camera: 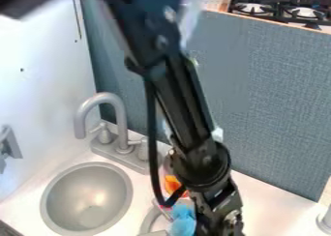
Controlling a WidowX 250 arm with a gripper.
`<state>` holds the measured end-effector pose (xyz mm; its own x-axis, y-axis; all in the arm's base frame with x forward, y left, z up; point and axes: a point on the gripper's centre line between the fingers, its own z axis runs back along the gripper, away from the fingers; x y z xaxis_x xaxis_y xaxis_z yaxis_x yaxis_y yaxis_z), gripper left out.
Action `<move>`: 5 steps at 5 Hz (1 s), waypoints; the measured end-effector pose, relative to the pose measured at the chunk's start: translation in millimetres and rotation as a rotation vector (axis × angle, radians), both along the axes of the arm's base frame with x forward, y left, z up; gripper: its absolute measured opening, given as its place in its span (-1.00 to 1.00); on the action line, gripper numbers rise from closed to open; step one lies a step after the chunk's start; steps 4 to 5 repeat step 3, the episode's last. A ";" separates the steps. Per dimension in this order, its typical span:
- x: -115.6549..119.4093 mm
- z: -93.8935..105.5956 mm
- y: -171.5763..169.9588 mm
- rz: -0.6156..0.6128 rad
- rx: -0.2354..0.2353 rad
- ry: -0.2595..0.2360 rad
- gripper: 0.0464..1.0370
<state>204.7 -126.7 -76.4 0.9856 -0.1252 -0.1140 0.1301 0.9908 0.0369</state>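
Observation:
The black gripper hangs at the bottom edge, right of centre, over the white counter. Its lower end is cut off by the view's edge, so what it may hold is hidden. Close along its left side lies a light-blue, lumpy object. An orange object sits behind the arm's black cable, a little above the blue one. A curved grey rim shows left of the blue object, partly cut off below.
To the left is a round grey sink with a grey faucet behind it. A blue-grey panel stands along the counter's back, and a white wall on the left. Another grey object stands at the right edge.

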 end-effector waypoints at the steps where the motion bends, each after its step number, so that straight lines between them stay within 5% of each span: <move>1: -4.5 25.6 1.2 0.023 0.014 -0.010 0.76; 3: -21.9 63.5 12.0 0.035 0.031 -0.074 0.93; 5: -21.9 63.5 12.0 0.035 0.031 -0.074 0.93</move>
